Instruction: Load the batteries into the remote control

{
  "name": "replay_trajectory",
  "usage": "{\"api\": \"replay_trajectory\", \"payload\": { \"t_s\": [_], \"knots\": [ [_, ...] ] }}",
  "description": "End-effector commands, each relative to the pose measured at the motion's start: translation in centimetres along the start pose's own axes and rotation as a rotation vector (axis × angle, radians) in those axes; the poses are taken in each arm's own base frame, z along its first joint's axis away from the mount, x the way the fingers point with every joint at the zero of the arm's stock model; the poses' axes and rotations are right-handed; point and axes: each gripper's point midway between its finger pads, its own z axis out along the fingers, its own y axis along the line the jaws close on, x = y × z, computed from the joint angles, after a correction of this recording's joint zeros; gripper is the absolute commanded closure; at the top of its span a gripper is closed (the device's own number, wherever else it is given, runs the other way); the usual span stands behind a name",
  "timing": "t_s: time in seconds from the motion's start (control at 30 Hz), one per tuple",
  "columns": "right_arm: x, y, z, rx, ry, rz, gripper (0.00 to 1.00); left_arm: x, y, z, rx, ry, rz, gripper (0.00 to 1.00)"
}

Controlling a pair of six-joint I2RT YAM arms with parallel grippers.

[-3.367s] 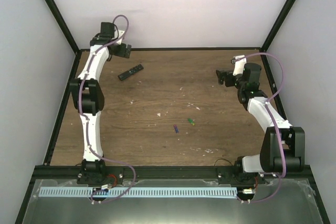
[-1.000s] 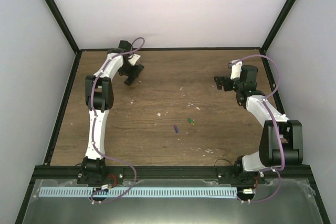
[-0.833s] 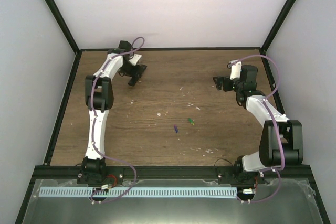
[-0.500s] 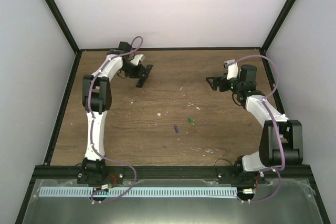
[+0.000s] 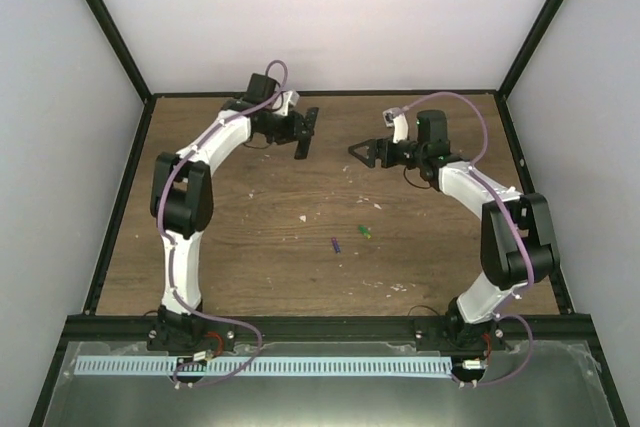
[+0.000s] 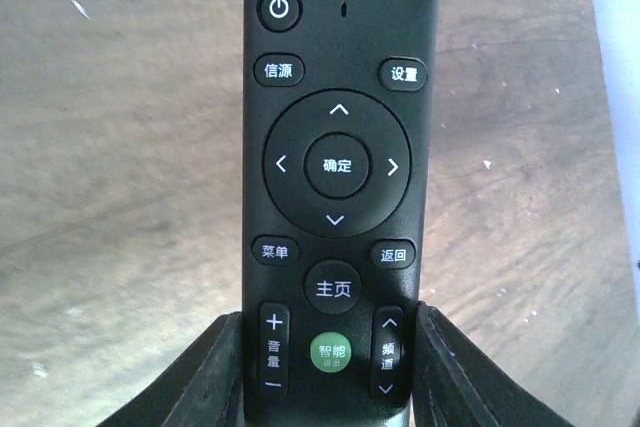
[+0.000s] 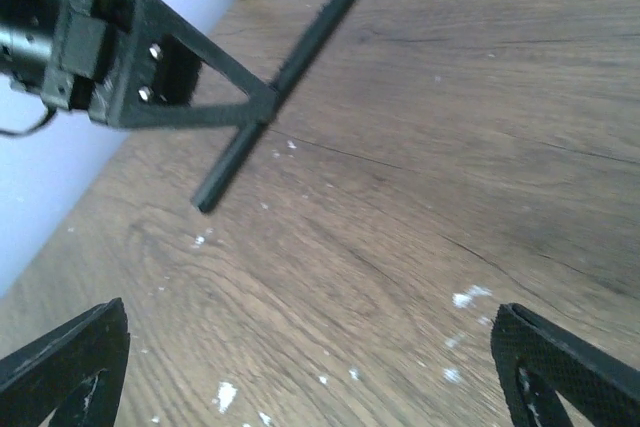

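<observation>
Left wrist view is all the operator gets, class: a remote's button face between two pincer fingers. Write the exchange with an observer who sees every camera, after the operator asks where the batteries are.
Observer: Loose on the table, mid-board: the green battery and, apart from it on its near-left, the purple-blue battery.
Operator: And the other arm?
Observer: The right pincer is open, empty, pointing at the remote without touching it.
Operator: Where am I holding it?
Observer: The left pincer has it near the table's far edge.
</observation>
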Motion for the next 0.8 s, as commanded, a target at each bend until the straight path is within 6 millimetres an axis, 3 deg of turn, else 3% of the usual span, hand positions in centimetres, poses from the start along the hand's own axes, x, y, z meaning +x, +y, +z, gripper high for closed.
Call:
{"api": "replay_trajectory", "payload": {
  "t_s": [0.0,0.13,0.23,0.6,0.77],
  "knots": [
    [-2.3,3.4,1.3,-0.125,0.001,0.05,0.1,-0.8,-3.0,-0.8,0.023,-0.097,-0.094,0.75],
    [-2.6,5.1,3.0,-0.151,0.041,0.052,0.11,0.2,-4.2,-0.8,0.028,-0.137,-0.146,0.79],
    [-1.8,5.2,4.0,-0.137,0.084,0.084,0.13,0.7,-5.0,-1.1,0.028,-0.16,-0.162,0.81],
    [0.4,6.2,5.9,-0.151,0.189,0.15,0.2,1.5,-6.5,-3.1,0.004,-0.246,-0.18,0.89],
    [0.4,7.3,6.8,-0.178,0.201,0.14,0.23,1.6,-7.2,-3.3,0.005,-0.254,-0.179,0.9]
  ]
}}
